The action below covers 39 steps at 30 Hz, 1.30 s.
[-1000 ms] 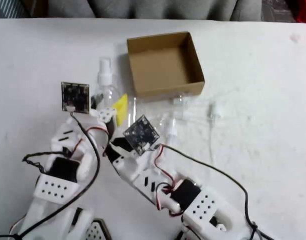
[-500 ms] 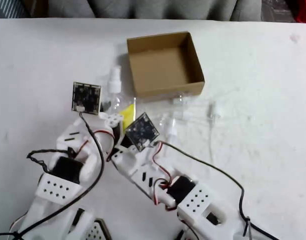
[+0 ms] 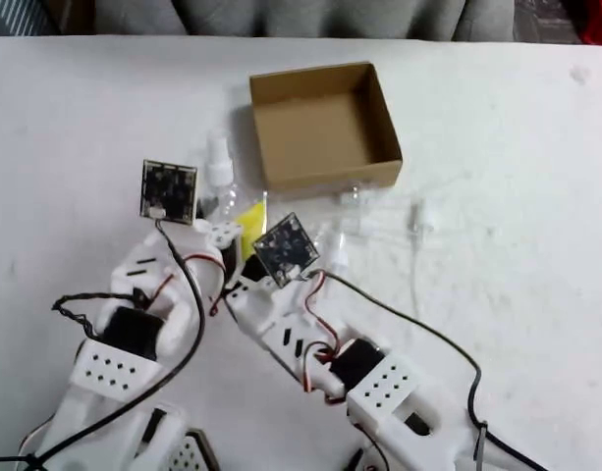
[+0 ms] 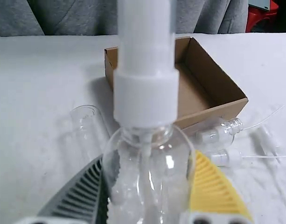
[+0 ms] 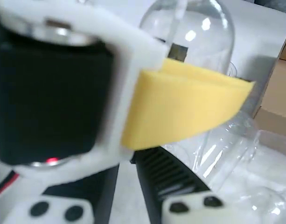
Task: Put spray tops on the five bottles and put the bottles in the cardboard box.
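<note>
Spray top (image 4: 145,70) cut off above (bottle (image 4: 147,186) base too).

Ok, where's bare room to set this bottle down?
Bare: white table right of the open brown cardboard box, and left of it. Crowded: along the box's near wall, where clear plastic bottles and a white spray top lie.
</note>
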Available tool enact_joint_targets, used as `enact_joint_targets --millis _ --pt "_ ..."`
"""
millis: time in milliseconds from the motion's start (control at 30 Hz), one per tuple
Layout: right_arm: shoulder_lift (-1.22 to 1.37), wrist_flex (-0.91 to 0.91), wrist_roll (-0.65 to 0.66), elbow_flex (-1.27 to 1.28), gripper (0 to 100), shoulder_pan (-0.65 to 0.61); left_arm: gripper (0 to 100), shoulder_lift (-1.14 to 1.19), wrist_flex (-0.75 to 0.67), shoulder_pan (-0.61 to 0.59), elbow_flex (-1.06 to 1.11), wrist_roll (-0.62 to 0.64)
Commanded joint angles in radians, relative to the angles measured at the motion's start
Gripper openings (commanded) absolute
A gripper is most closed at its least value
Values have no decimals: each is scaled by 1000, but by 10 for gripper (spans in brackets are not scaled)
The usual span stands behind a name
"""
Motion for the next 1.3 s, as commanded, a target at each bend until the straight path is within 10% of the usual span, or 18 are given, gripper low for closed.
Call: enact_joint_targets --millis 0,433,933,1267 --pt "2 -18 -3 -12 16 110 21 -1 14 15 -51 3" --pt "-16 99 117 -44 16 166 21 -1 6 -33 -46 -2" --pt "-82 466 239 -348 19 545 21 8 -207 -193 41 5" --pt "424 532 239 -775 82 639 21 8 -236 -243 63 0"
